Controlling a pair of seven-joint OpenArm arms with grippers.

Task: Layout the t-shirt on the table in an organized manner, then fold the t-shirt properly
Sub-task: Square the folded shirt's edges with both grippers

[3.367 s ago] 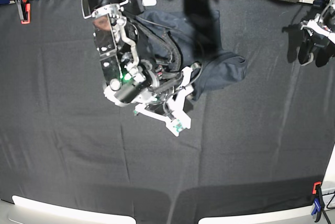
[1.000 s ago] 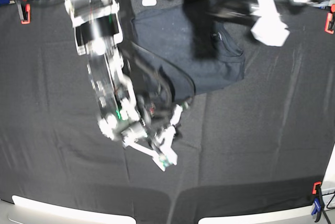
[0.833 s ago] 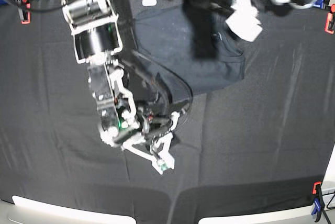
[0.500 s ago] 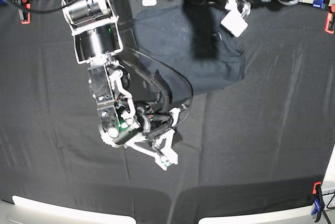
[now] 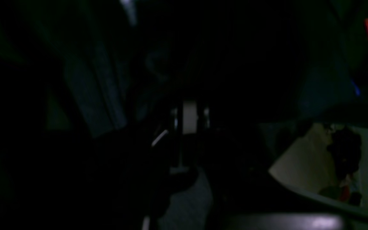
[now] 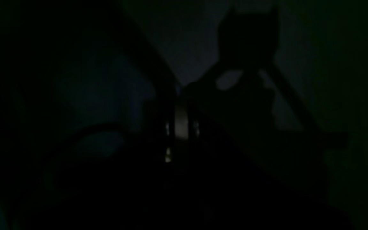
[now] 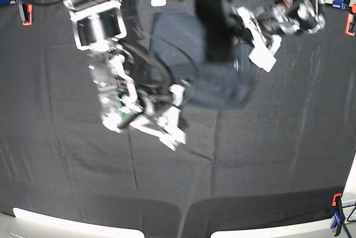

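Gripping opposite edges of the t-shirt (image 7: 214,79) with both grippers clamped: right gripper (image 7: 177,94) nearer, left gripper (image 7: 247,46) farther.

No lettering, label, brand or number can be read in any view.

The base view looks almost straight down from high above, taking in nearly the whole worktop (image 7: 267,160), both arms and the t-shirt (image 7: 217,82) near the far edge. The left wrist view sits on the arm at that view's right, close in and very dark, looking along its own pincer (image 5: 188,119). The right wrist view rides the other arm, equally close and nearly black, facing along its pincer (image 6: 180,126). What the wrist views share cannot be made out.
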